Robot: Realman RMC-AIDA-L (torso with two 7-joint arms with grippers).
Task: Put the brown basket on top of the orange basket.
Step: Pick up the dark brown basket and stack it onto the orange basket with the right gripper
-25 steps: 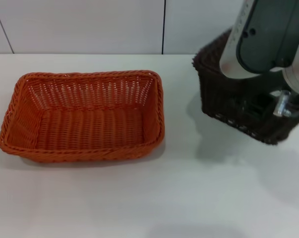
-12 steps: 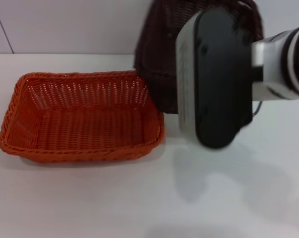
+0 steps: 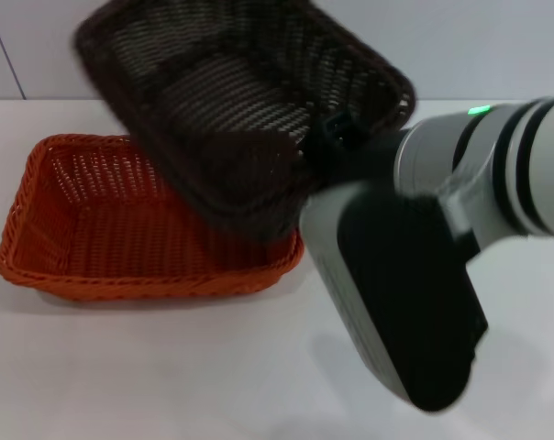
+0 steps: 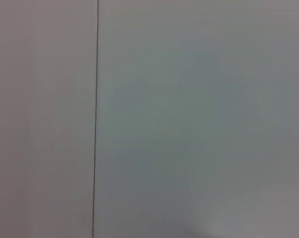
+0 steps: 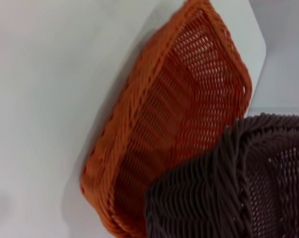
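Note:
The brown basket (image 3: 231, 101) hangs tilted in the air, its near right rim held at my right gripper (image 3: 333, 136). It overlaps the right and rear part of the orange basket (image 3: 94, 229), which sits on the white table at the left. My right arm reaches in from the right and hides the basket's near right corner. In the right wrist view the brown basket (image 5: 248, 188) is close above one end of the orange basket (image 5: 179, 119). My left gripper is out of view; the left wrist view shows only a plain wall.
The white table (image 3: 167, 367) stretches in front of the baskets. A pale panelled wall (image 3: 48, 46) stands behind the table. My right forearm's large dark cover (image 3: 405, 293) fills the lower right of the head view.
My right arm has swung the brown basket from the right side of the table up and leftward. It is now tilted over the orange basket, which has not moved.

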